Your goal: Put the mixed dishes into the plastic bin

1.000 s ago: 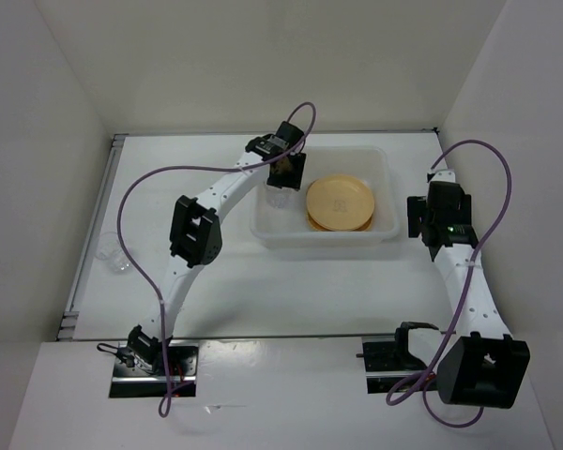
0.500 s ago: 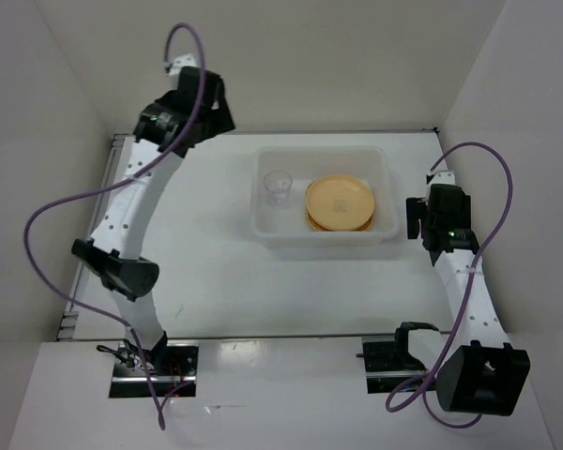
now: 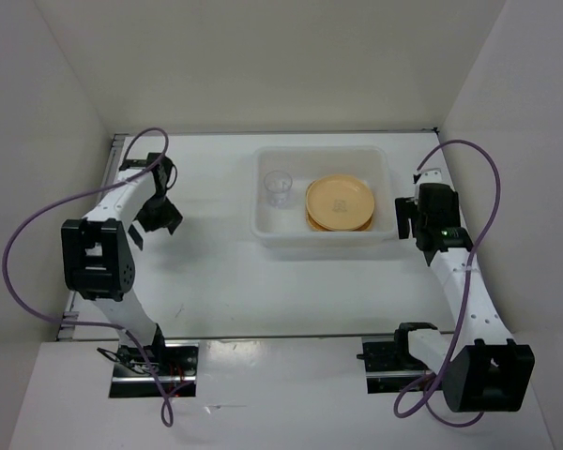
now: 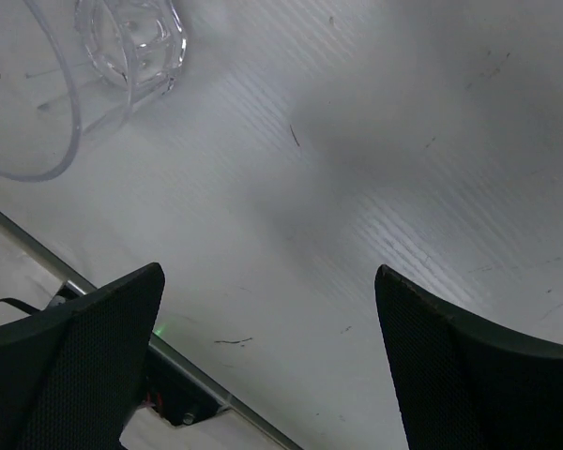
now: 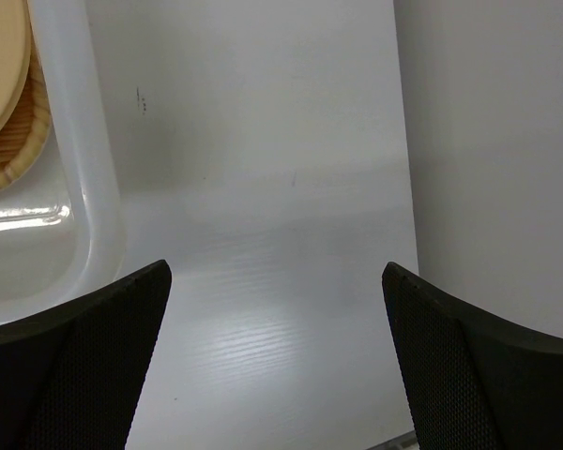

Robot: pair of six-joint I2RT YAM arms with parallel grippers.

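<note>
Our left pincer hung spread and empty, having swung from the plastic bin to the frame's left. Just beyond it, upper left in its wrist view, the last clear cup, the one dish left out, stood upright on the desk. The other cup now stood in the bin beside the plates. Our right pincer waited spread beside the bin.
</note>
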